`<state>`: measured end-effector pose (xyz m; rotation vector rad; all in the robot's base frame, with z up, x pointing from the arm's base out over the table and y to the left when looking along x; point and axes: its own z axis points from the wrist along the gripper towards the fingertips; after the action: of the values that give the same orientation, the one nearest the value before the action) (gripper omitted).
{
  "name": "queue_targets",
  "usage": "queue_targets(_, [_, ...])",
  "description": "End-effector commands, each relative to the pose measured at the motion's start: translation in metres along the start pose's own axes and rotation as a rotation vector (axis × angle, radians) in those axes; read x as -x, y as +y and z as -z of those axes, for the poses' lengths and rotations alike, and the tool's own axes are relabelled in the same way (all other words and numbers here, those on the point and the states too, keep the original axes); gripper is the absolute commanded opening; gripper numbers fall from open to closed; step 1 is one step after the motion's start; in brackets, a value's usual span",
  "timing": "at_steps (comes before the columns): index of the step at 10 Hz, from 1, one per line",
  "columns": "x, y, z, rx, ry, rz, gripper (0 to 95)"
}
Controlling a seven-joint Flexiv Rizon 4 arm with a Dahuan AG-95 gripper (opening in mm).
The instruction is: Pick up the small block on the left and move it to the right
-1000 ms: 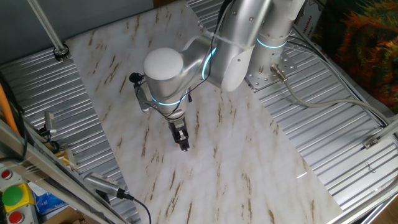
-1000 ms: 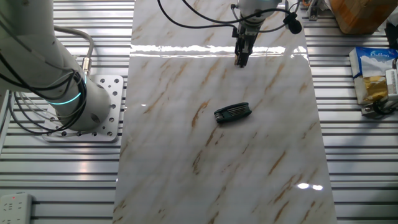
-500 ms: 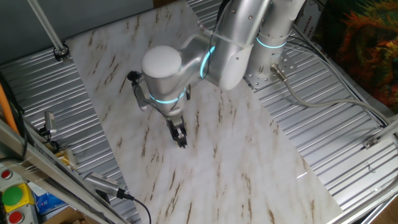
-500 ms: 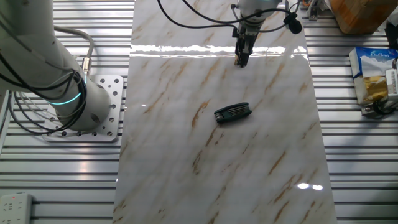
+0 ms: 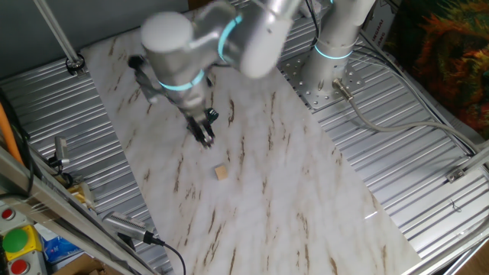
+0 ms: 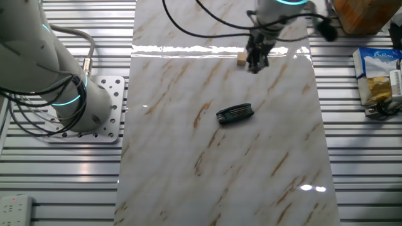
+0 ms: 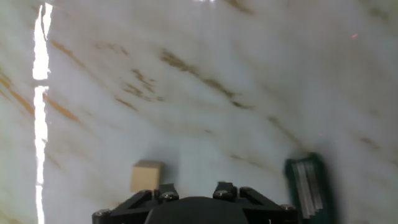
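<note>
Glossy marble-look table top (image 6: 188, 157), white with tan veins, mirroring light streaks at 12 o'clock in the other fixed view. Ribbed bare-metal decking (image 5: 397, 153) around it, dull silver. Matt, pale wood on the small block (image 5: 221, 173), plain-faced. Dark oblong piece (image 6: 234, 113) with greenish edge, hard and faintly shiny, grooved lengthwise. Smooth satin silver shell on the arm (image 5: 252, 38), glossy white cap at its joint. Black, matt metal or plastic on the gripper (image 5: 205, 134).
</note>
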<state>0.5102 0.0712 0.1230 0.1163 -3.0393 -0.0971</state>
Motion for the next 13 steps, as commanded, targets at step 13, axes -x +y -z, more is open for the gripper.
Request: queue_targets(13, [-0.033, -0.019, -0.042, -0.040, -0.014, 0.006, 0.0])
